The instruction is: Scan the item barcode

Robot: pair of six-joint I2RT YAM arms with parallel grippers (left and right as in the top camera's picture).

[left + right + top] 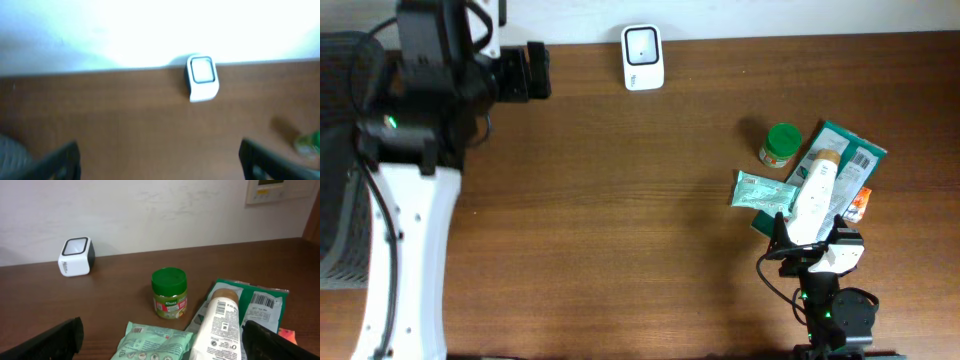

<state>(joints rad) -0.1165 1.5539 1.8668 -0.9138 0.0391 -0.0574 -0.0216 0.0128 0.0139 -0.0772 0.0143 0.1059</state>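
Scanner sits at the far edge of the desk by the wall, on its own, well apart from the items.

The items are bunched on your right side:
- green-lidded jar is upright, just beside the pile
- white bottle lies on its side across a dark green pack, whose barcode label faces up
- mint pouch lies flat, touching the bottle's left side
- small orange packet peeks out on the bottle's right

Your right tool is at the near end of the bottle, jaws spread wide, released. It isn't touching the bottle.

Your left tool is at the far left of the desk, pointing down and forward towards the wall with the scanner ahead of it. Its jaws are wide and released too, well apart from everything.
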